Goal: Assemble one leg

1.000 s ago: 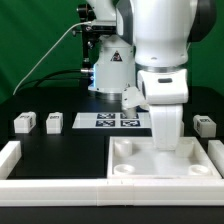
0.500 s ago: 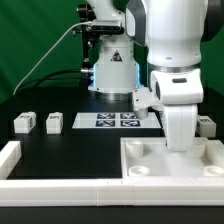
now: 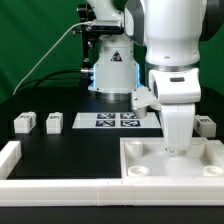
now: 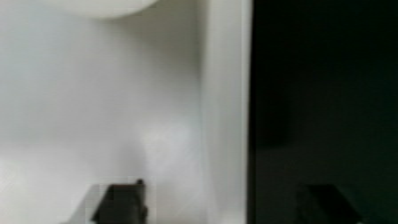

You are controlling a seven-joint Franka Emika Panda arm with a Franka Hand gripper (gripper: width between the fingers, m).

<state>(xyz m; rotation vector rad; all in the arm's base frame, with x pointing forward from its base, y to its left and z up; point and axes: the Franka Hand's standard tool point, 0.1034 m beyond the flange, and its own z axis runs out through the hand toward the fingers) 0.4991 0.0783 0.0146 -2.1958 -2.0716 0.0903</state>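
Just beyond the tabletop (image 3: 128,150), the nearest leg (image 3: 205,125) looks a light, rigid, smooth block; pinch its flat sides squarely. Gripper (image 4: 219,205) hangs empty, jaws apart astride the tabletop's wall.

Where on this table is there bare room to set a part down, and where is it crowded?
Free: the black table between the legs, the white front wall and the tabletop. Crowded: the row of legs and marker board behind, and the tabletop under the arm.
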